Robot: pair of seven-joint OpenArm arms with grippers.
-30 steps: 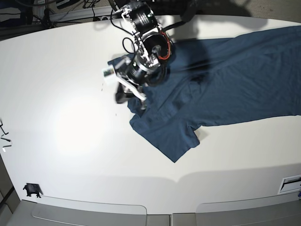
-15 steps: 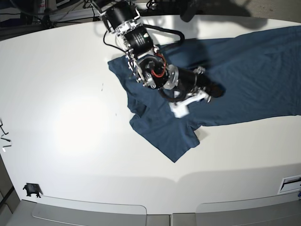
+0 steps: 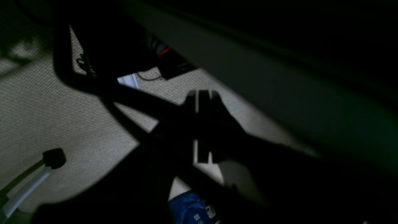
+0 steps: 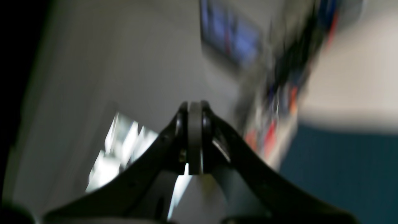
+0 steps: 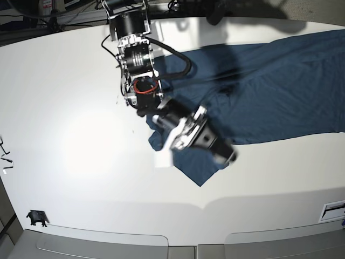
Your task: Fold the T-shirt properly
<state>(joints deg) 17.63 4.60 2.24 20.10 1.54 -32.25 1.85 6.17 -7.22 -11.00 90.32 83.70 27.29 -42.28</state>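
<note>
Right arm's fingers (image 4: 194,137) are clenched on nothing, hanging over the T-shirt (image 5: 269,91); left fingers (image 3: 203,124) clenched too. Grabbing from here probably bunches the sleeve.

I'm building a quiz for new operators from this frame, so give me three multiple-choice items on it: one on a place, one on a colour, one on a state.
1. Where does the T-shirt lie on the white table in the base view?
A. right half, running off the right edge
B. left half
C. bunched at the near edge

2. What colour is the T-shirt?
A. red
B. dark navy blue
C. white

3. How is the right gripper?
A. open wide
B. shut on the T-shirt
C. shut, holding nothing

Answers:
1 A: the cloth spreads from the table's middle out past the right border.
2 B: it shows dark blue in both the base and right wrist views.
3 C: the right wrist view shows its fingers pressed together with no cloth between them.
</note>
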